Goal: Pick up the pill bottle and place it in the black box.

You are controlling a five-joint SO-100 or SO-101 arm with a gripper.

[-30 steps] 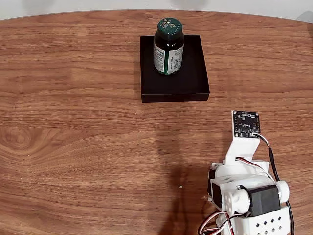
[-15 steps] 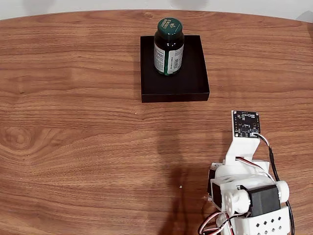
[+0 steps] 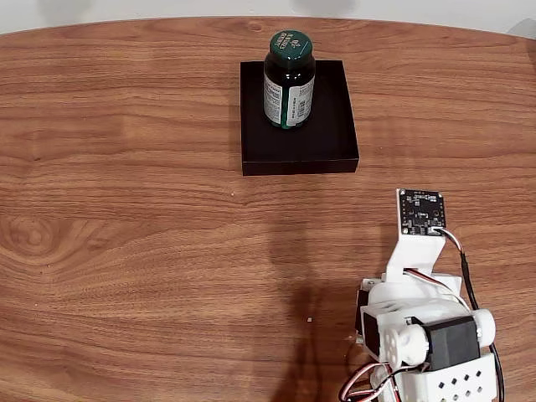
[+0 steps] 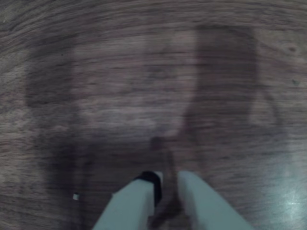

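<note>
Green pill bottle (image 3: 290,79) upright (capped) in black box (image 3: 327,146).

Fixed view bright and sharp; wrist view dim, blurred, heavily shadowed.

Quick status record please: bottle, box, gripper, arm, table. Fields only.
pill bottle: upright, cap on, standing inside the box, toward its far side in the fixed view
black box: on the table, far from the arm
gripper: empty, fingertips nearly together, close above bare wood
arm: folded at near right edge
table: wood grain
</note>
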